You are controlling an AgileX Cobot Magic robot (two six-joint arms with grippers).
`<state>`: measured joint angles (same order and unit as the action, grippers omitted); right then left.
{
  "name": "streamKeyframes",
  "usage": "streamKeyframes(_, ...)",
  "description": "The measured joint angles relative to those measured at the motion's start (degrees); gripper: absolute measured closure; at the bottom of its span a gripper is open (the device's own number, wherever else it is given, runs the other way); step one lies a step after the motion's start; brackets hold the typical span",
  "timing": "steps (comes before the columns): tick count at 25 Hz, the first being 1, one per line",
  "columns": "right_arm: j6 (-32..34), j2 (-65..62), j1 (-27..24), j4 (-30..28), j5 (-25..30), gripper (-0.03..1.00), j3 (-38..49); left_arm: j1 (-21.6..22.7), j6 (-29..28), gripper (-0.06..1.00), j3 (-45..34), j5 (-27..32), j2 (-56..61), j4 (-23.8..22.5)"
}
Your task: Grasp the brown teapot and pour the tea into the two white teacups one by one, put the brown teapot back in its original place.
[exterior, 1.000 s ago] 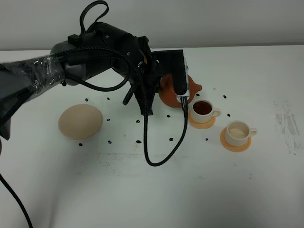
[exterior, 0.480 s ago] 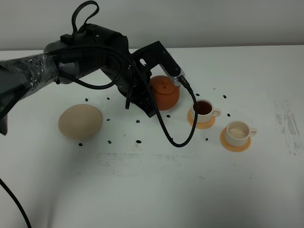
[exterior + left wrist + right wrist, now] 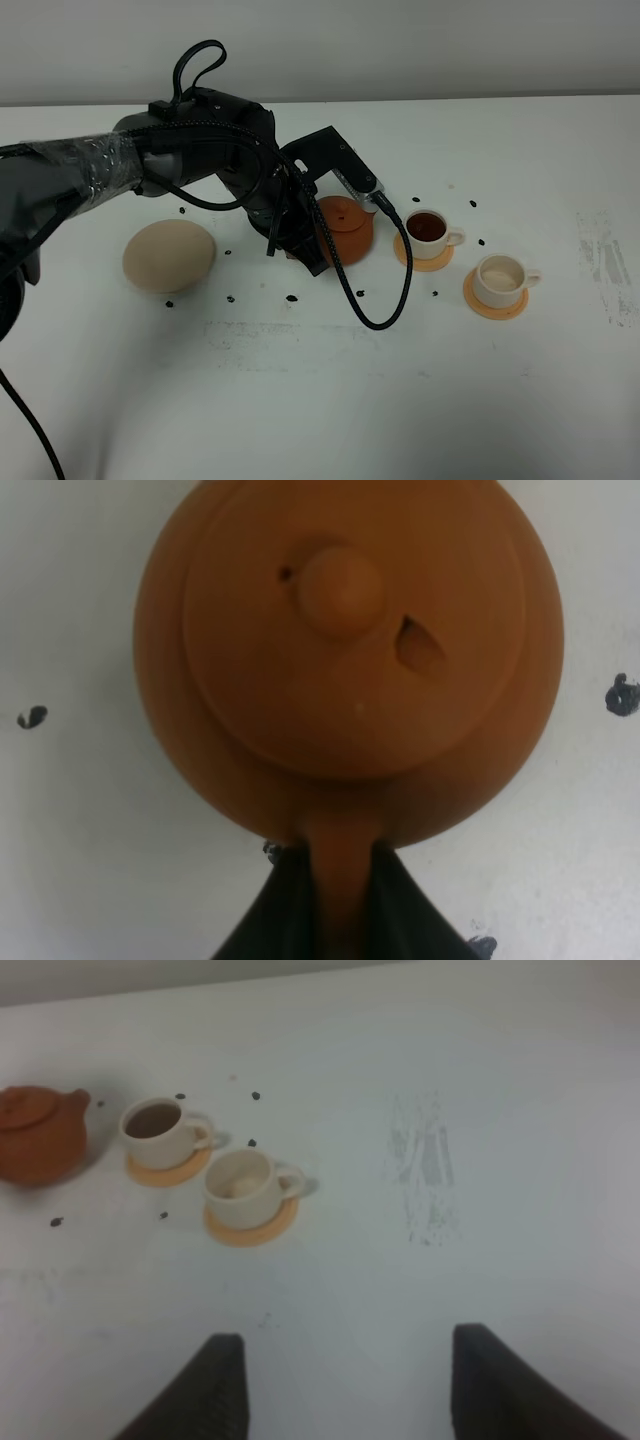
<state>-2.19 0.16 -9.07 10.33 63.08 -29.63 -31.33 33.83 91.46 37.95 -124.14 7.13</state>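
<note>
Teapot (image 3: 350,222) has dropped beside filled teacup (image 3: 428,232) (left end effector (image 3: 340,910) gripping)

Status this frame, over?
Left hand shut on brown teapot, upright. Right hand open, empty. First teacup holds tea; second teacup unfilled. Cable hangs near first teacup.

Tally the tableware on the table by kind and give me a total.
Brown teapot: 1
White teacups: 2, the dark-filled teacup and the pale-inside teacup
Orange coasters: 2, the coaster nearer the teapot and the farther coaster
Beige saucer: 1
Total: 6
</note>
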Motion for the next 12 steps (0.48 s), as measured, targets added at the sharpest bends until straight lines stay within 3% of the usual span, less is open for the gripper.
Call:
streamKeyframes(6, 0.0, 0.0, 0.0, 0.0, 0.0, 0.52, 0.0, -1.1, 0.8, 0.86, -0.1, -1.9, 2.7, -2.7)
streamKeyframes(12, 0.1, 0.0, 0.0, 0.0, 0.0, 0.52, 0.0, -4.1, 8.2, 0.86, -0.1, -6.5, 5.2, -3.3)
